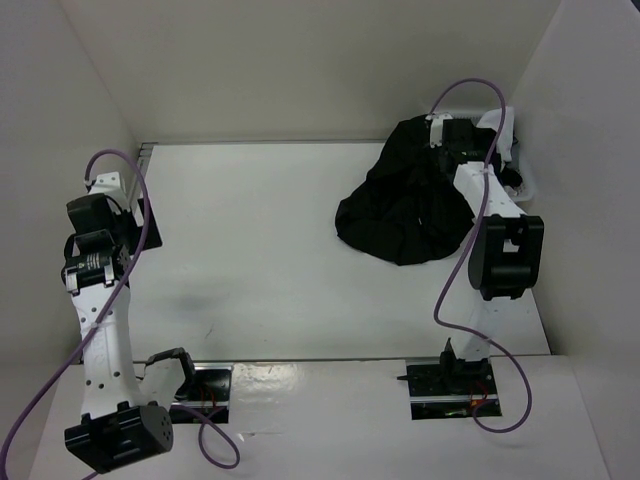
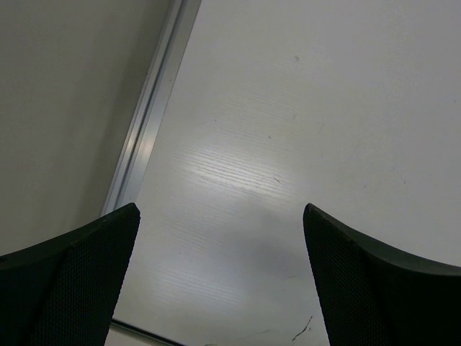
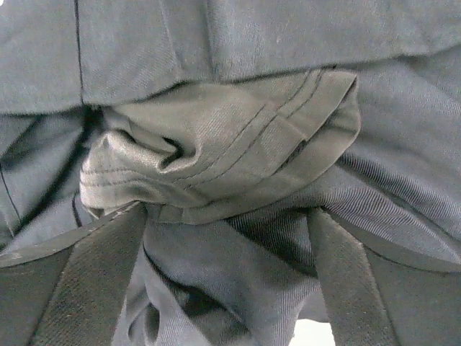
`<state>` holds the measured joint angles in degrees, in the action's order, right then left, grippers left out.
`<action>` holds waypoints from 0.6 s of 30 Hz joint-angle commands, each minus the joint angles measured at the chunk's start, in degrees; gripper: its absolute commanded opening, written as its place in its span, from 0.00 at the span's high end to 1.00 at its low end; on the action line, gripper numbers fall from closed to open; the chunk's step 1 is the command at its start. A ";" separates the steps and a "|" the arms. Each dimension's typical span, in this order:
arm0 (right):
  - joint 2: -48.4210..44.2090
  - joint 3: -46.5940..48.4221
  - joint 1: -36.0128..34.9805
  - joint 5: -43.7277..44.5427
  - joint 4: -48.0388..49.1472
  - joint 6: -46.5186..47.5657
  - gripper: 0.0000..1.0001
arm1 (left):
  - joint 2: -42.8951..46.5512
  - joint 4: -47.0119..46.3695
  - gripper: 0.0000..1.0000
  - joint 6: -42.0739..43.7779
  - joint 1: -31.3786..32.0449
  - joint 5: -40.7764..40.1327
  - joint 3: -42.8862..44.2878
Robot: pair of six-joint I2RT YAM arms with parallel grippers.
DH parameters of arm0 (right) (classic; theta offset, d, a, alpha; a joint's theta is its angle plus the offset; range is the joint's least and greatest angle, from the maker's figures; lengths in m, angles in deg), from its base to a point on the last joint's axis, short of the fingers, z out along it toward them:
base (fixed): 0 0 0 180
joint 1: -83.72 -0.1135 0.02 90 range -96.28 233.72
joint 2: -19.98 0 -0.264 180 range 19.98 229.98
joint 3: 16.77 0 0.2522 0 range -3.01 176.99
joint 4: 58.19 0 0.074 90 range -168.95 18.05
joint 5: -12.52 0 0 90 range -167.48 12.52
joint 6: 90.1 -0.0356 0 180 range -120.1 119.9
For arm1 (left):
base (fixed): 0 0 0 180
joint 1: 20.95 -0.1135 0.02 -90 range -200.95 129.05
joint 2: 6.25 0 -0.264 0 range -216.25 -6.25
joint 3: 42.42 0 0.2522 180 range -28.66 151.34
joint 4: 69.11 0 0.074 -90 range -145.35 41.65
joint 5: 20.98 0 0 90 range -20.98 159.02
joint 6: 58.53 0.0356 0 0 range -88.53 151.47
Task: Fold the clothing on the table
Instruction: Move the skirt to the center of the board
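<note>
The clothing [image 1: 405,215] is a black skirt lying in a crumpled heap at the back right of the white table [image 1: 250,250]. My right gripper [image 1: 440,133] is pushed down into the heap's far end. In the right wrist view its fingers [image 3: 86,281] stand wide apart, and bunched folds with a stitched band [image 3: 230,144] fill the gap; the right gripper [image 3: 229,209] is open around this fabric, not pinched on it. My left gripper [image 1: 135,222] hovers at the table's left edge. It is open [image 2: 220,207] with only bare tabletop [image 2: 288,108] below it.
A white basket [image 1: 527,186] sits at the table's far right edge behind the right arm, with white cloth [image 1: 505,122] showing above it. A metal rail [image 2: 148,137] runs along the table's left edge. White walls enclose the table on three sides.
</note>
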<state>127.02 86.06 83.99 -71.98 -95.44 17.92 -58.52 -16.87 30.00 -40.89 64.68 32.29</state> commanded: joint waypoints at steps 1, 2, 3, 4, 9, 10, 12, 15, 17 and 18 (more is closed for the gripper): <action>1.32 4.26 0.25 -1.98 2.57 -1.76 0.07 | 0.94 -2.00 0.00 0.86 -0.71 1.35 -0.48; 1.32 4.96 0.25 -1.98 2.57 -1.76 0.09 | 0.94 -2.00 0.00 0.86 -0.71 1.35 -0.48; 1.93 5.57 0.25 -1.98 2.57 -1.76 0.19 | 0.94 -2.00 0.00 0.86 -0.71 1.35 -0.48; 1.94 5.58 0.25 -2.59 2.57 -1.76 0.27 | 0.94 -2.00 0.00 0.86 -0.71 1.35 -0.48; 2.99 8.74 0.25 -2.60 0.72 -1.15 0.96 | 0.94 -2.00 0.00 0.86 -0.71 1.35 -0.48; 1.95 9.53 0.25 -2.60 0.11 -1.15 1.00 | 0.94 -2.00 0.00 0.86 -0.71 1.35 -0.48; 0.28 11.11 0.25 -4.26 -0.68 -1.15 1.00 | 0.94 -2.00 0.00 0.86 -0.71 1.35 -1.00; -4.46 14.97 -0.27 -9.52 -3.22 -2.20 1.00 | 0.94 -2.00 0.00 0.86 -1.24 1.35 -1.01; -7.71 19.09 -1.06 -15.65 -6.30 -2.72 1.00 | 0.94 -2.00 0.00 0.86 -1.24 1.35 -1.01; -8.51 20.51 -1.59 -18.04 -7.70 -2.73 1.00 | 0.94 -2.00 0.00 0.86 -1.24 1.35 -1.01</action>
<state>127.42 98.57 83.89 -80.81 -101.62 16.31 -58.47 -16.94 30.00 -41.77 65.14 31.57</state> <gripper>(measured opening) 0.004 1.001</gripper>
